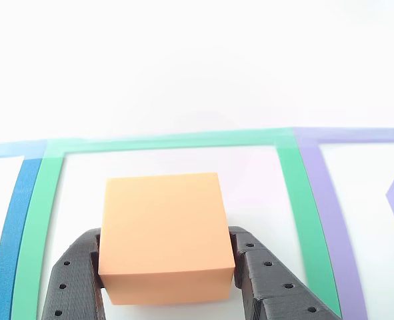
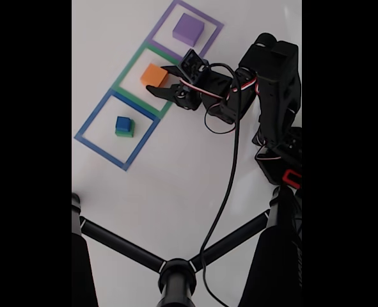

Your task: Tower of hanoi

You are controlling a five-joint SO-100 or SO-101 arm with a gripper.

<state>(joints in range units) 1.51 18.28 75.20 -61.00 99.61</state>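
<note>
Orange block (image 1: 163, 233): inside the green outline (image 1: 177, 141); in the fixed view (image 2: 154, 75) it sits in the middle square of the row of three.
Jaws on orange block: one dark finger (image 1: 77, 277) lies against its 9 o'clock side, the other against its 3 o'clock side; the jaws are spread to the block's width and both touch it. Whether the block is lifted off the table cannot be told.
Gripper (image 2: 166, 83): at 3 o'clock of the orange block in the fixed view, reaching in from the arm (image 2: 272, 83).
Purple block (image 2: 189, 29): inside the purple outline (image 2: 214, 25), at 1 o'clock of the orange block, well apart from it; in the other view only its edge shows at the right margin.
Blue block (image 2: 123, 123): stacked on the green block (image 2: 125, 133), inside the blue outline (image 2: 89, 125), at 7 o'clock of the orange block.
Table (image 2: 176, 192): white, carries all three squares in a diagonal row.
Cable (image 2: 224, 198): black, runs from the arm toward 6 o'clock.
Stand (image 2: 176, 275): black, legs spread across the bottom of the fixed view.
</note>
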